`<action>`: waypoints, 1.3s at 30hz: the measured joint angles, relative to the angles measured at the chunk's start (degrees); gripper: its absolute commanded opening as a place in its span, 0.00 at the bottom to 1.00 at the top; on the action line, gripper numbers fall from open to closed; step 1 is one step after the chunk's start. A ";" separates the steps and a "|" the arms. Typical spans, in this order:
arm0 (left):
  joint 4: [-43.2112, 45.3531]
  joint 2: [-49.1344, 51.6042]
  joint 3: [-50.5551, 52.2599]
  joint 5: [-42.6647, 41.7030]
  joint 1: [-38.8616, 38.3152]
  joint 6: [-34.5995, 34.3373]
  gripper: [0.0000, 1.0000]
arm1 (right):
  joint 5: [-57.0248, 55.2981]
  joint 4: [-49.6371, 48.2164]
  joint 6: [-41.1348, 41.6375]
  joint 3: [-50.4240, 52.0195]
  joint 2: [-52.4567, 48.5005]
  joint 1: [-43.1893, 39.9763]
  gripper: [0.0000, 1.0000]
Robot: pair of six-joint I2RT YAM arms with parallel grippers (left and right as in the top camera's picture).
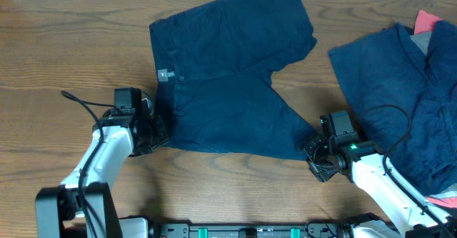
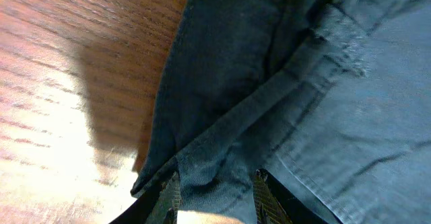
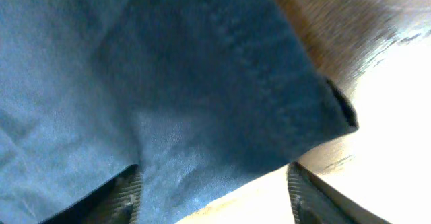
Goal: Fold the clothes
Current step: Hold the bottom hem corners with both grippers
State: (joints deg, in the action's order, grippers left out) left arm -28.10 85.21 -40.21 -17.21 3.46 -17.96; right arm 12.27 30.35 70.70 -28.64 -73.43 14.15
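The navy shorts point(image 1: 228, 73) lie spread flat mid-table, with the waistband and its small grey label point(image 1: 166, 74) to the left and the legs to the right. My left gripper point(image 1: 156, 127) sits at the waistband's near corner. In the left wrist view its fingers point(image 2: 219, 197) are part open at a bunched fold of the shorts point(image 2: 283, 83). My right gripper point(image 1: 315, 151) is at the near leg's hem corner. In the right wrist view its fingers point(image 3: 215, 194) are wide apart, with the hem point(image 3: 202, 103) lying between them, not pinched.
A pile of other clothes lies at the right edge: a navy garment point(image 1: 385, 81), a grey piece point(image 1: 423, 42) and a red-pink piece point(image 1: 428, 20). Bare wooden table point(image 1: 64, 45) shows to the left and along the front.
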 measured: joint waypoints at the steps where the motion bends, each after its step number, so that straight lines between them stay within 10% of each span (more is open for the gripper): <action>1: 0.28 0.66 0.00 0.00 0.00 0.00 0.38 | -0.48 0.02 0.28 0.00 0.00 -0.02 0.62; 39: 0.42 1.03 1.05 2.25 -0.15 -17.29 0.47 | -5.29 -0.15 1.38 0.00 0.00 -0.02 0.58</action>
State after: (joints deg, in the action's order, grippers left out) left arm -27.68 86.24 -39.16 -14.96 3.31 -35.24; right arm 6.98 30.20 72.07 -28.64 -73.43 14.13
